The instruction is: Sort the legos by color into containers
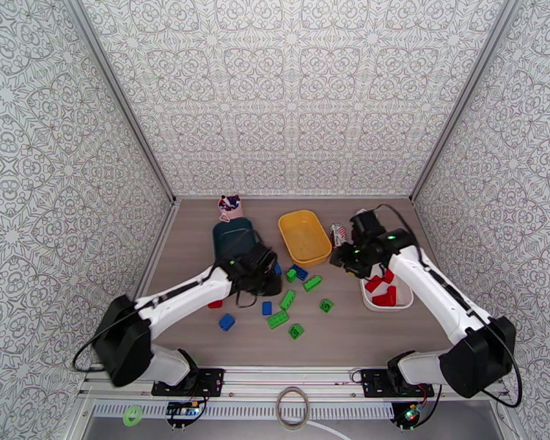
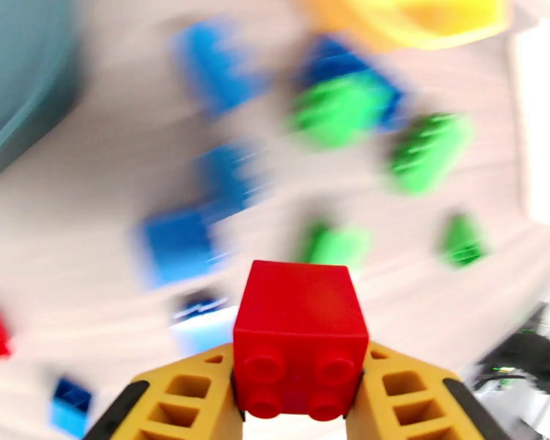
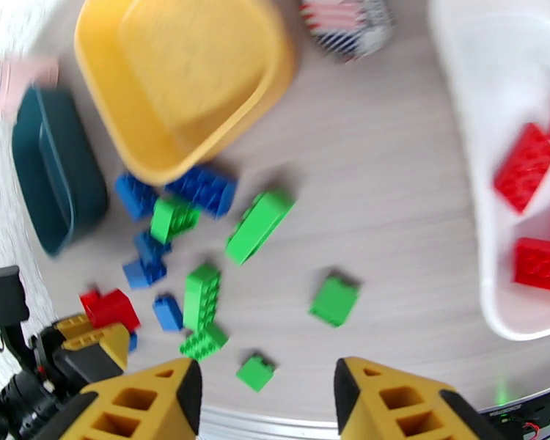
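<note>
along the far edge of the counter (image 1: 363, 339), the dark teal bin (image 1: 229, 240) is sitting toward the left corner and the yellow bin (image 1: 293, 223) is sitting just beside it at the middle. the white bin (image 1: 389, 306) is lying near the right edge, carrying several red legos (image 1: 383, 295). a striped packet (image 1: 339, 232) is standing between the yellow and white bins; its print is too blurred to read. a small pink-and-navy toy (image 1: 231, 205) is resting at the far edge behind the teal bin.

the counter is showing a pale grey-brown wood grain. white walls (image 1: 290, 89) printed with a grey ornamental pattern are closing it in on three sides. a metal rail (image 1: 290, 383) is running along the near edge, with a tape roll (image 1: 292, 407) and a green ring (image 1: 133, 415) lying below it.

green legos (image 1: 278, 319) and blue legos (image 1: 226, 322) are lying scattered across the counter's middle, and one red brick (image 1: 215, 304) is lying left of them.

the left arm (image 1: 180, 291) is reaching over that scatter, its jaws clamping a red lego (image 2: 301, 324) by its sides, studs facing the wrist camera. the right arm (image 1: 429, 287) is hanging between the yellow and white bins, its jaws standing apart and gripping nothing.
</note>
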You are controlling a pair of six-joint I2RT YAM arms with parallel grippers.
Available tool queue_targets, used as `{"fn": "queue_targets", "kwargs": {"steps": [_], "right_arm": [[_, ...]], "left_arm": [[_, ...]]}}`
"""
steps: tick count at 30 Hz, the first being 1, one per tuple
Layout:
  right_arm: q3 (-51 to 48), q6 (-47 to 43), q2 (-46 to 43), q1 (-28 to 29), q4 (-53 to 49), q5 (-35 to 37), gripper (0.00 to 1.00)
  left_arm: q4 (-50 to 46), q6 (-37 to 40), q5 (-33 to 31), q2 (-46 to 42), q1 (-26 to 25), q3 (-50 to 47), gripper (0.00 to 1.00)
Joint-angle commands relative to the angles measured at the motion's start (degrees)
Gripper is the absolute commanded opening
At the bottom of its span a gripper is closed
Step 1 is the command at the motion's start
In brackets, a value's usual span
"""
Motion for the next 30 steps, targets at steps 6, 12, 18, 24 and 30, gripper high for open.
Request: {"fn": "queue_targets", "kwargs": {"steps": [6, 12, 18, 24, 30], "right_arm": [[3.70, -4.19, -6.75, -10.88, -9.91, 4.03, 0.50], [4.80, -4.24, -12.05, -14.68, -14.45, 6.14, 0.51], [2.72, -4.14, -17.22, -15.32, -17.84, 6.43, 0.52], [2.81, -5.72, -19.38, -15.41, -20.32, 6.80, 0.54], [2.32, -5.14, -18.73, -15.41, -16.12, 2.55, 0.54]], "left_arm": [[7.43, -2.69, 20.68, 23.43, -8.67, 28.80, 0.38], [5.49, -5.21, 27.59, 41.46, -11.95, 52.41, 0.39], [6.70, -10.98, 30.75, 54.04, -12.65, 69.10, 0.56], [8.81, -12.36, 29.87, 54.91, -12.22, 70.91, 0.71], [3.30, -6.37, 22.72, 47.03, -11.50, 65.33, 0.68]]}}
